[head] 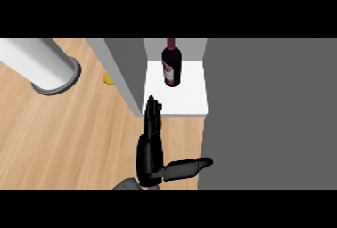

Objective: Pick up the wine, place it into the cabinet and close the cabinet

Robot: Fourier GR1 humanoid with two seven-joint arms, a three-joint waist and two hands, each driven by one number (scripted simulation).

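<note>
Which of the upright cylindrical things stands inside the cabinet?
The dark wine bottle, on the cabinet's white shelf. The white cylinder stands outside, on the wooden counter.

- The dark glass wine bottle (pixel 172 67) is standing upright on the white shelf floor of the grey open cabinet (pixel 184 100), toward the shelf's back and left of its middle.
- The cabinet's grey left wall (pixel 125 71) is rising just left of the bottle; the broad grey cabinet door (pixel 270 116) is filling the view's right side.
- The black robot hand (pixel 153 138) is lying over the light wooden counter (pixel 66 138) in front of the shelf, its straight fingers (pixel 153 109) reaching to the shelf's front left corner, the thumb pointing right toward the door.
- A white cylinder with a grey base ring (pixel 41 64) is sitting at far left on the counter.
- A small yellow object (pixel 108 79) is peeking out just left of the cabinet wall, mostly hidden.
</note>
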